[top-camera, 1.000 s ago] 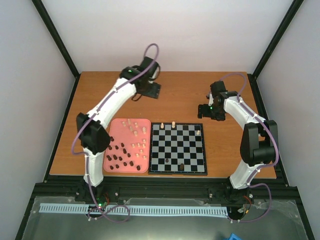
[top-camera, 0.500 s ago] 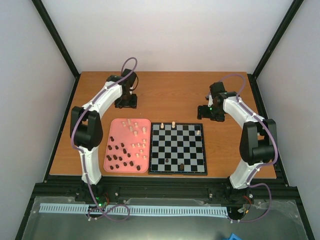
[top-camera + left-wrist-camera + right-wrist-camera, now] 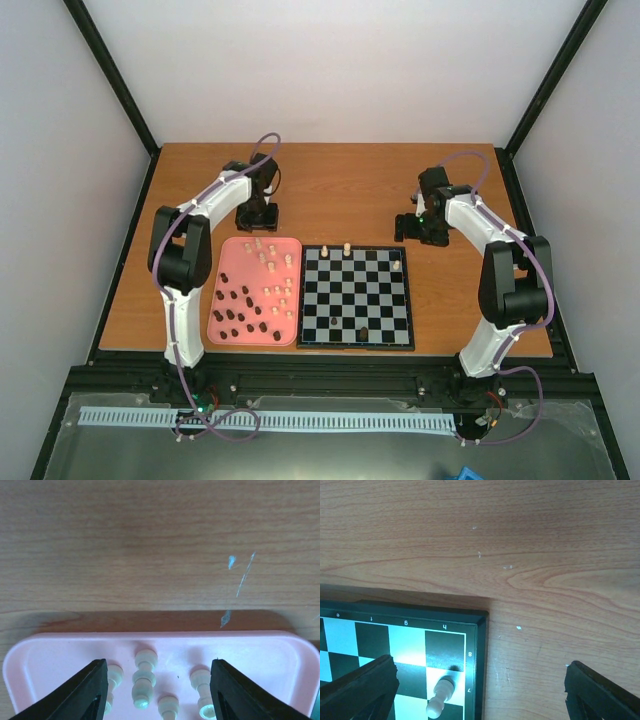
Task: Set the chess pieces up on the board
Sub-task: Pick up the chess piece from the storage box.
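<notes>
The black-and-white board [image 3: 356,297] lies at the table's front middle. It bears three cream pieces on its far rows, one at the far right [image 3: 396,265], and two dark pieces near its front edge [image 3: 363,332]. Most pieces lie in the pink tray [image 3: 222,255] to its left: cream ones [image 3: 265,248] at the back, dark ones [image 3: 237,310] at the front left. My left gripper [image 3: 257,216] is open over the tray's far edge, its jaws [image 3: 157,692] either side of several cream pieces [image 3: 144,680]. My right gripper [image 3: 414,229] is open and empty [image 3: 480,692] above the board's far right corner [image 3: 479,617], near a cream piece [image 3: 440,698].
The pink tray's rim [image 3: 160,636] runs across the left wrist view with bare wood table [image 3: 150,555] beyond it. Bare wood [image 3: 545,645] lies right of the board. Black frame posts stand at the table's corners.
My left arm has swung back from the table's far side and come down to the tray's far edge. My right gripper has barely moved.
</notes>
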Robot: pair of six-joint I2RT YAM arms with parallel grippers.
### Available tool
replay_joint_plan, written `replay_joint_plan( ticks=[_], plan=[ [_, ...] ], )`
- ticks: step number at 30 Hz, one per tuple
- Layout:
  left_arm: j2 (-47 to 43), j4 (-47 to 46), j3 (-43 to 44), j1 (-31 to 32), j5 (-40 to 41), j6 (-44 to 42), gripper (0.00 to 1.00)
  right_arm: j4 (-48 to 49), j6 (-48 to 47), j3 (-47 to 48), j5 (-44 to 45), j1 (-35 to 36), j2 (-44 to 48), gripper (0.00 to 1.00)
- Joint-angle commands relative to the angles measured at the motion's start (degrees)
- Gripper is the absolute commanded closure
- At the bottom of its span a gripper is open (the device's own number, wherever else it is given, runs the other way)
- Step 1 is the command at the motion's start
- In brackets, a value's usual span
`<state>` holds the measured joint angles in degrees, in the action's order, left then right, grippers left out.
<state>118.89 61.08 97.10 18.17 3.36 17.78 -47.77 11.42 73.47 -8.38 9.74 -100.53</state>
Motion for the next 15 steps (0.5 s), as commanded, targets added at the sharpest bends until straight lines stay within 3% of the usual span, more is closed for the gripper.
replay_joint_plan(
  ticks=[1, 15],
  plan=[
    [0.27, -1.05, -0.94, -0.33, -0.87, 0.55, 0.41, 0.21, -0.16, -0.79, 0.18, -0.42, -0.76, 0.09],
    [0.32, -1.34, -3.68, -0.45, 0.71, 0.06, 0.47, 0.22, -0.59, -0.86, -0.10, -0.42, -0.59, 0.10]
  ],
)
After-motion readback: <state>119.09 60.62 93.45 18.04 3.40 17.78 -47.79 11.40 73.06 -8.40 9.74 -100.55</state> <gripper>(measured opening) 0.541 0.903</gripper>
